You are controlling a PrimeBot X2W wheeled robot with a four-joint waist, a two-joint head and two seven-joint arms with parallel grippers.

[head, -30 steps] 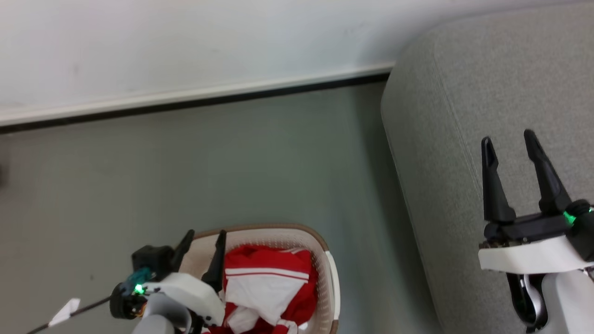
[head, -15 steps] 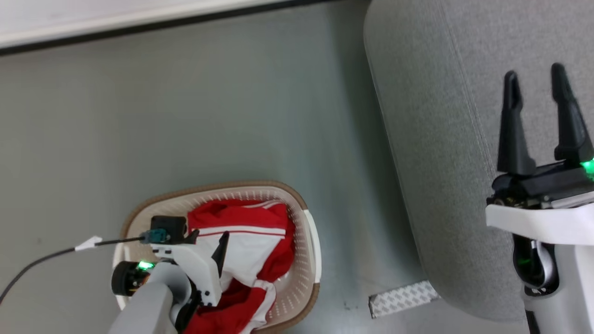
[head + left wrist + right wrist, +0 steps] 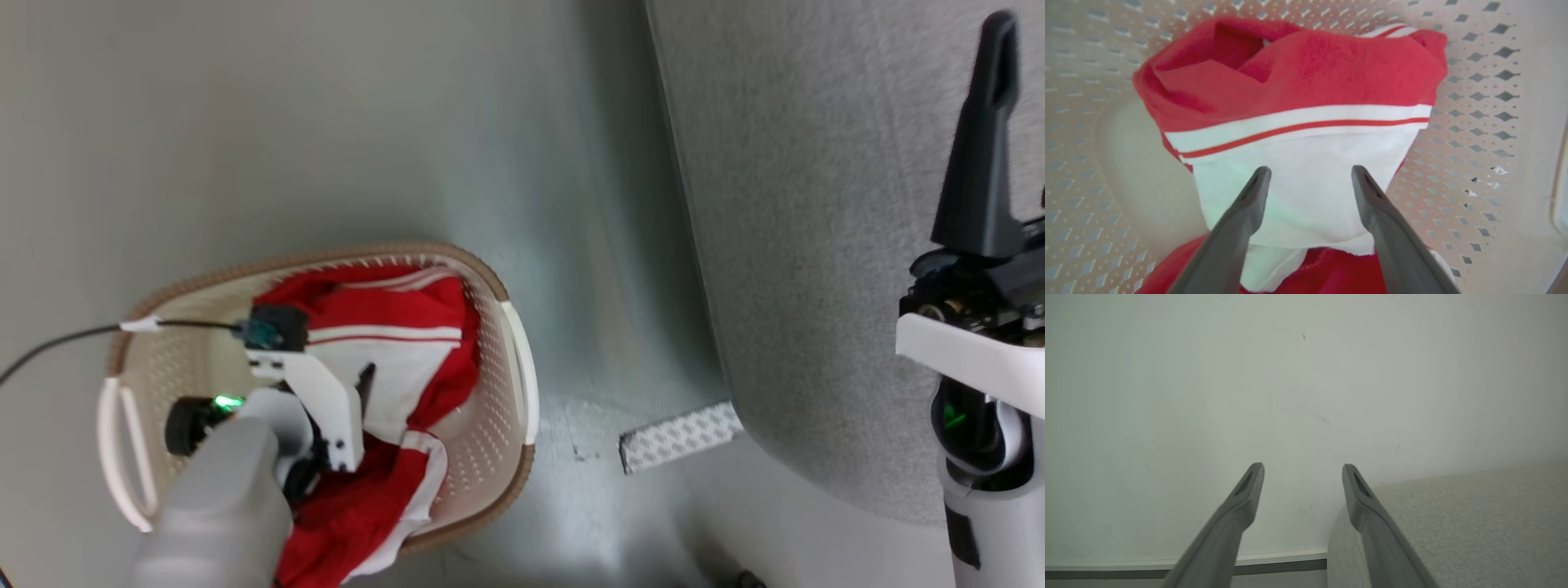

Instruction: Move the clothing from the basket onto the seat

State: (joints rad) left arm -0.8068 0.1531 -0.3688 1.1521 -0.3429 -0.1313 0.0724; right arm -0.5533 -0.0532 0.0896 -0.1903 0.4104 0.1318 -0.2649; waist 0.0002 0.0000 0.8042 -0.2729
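Red-and-white clothing (image 3: 392,314) lies heaped in the cream basket (image 3: 498,408), which stands on the floor left of the grey seat (image 3: 816,204). My left gripper (image 3: 1310,168) reaches down into the basket and is open. Its fingertips (image 3: 1259,183) straddle the white panel of the clothing (image 3: 1306,196) just below the red stripe, with nothing pinched between them. In the head view a finger (image 3: 365,382) of it shows over that white panel. My right gripper (image 3: 1302,466) is open and empty, held above the seat (image 3: 1453,522), and one of its fingers (image 3: 976,163) rises at the right edge.
A white patterned strip (image 3: 682,437) lies on the grey floor by the seat's near corner. A thin black cable (image 3: 57,351) runs left from my left wrist over the basket rim. The right wrist view looks at a pale wall and its baseboard (image 3: 1249,559).
The head camera has tilted down, so the whole picture shifted upward. My left gripper has moved from the basket's left rim to over the clothing and lower into the basket. The right gripper stays open.
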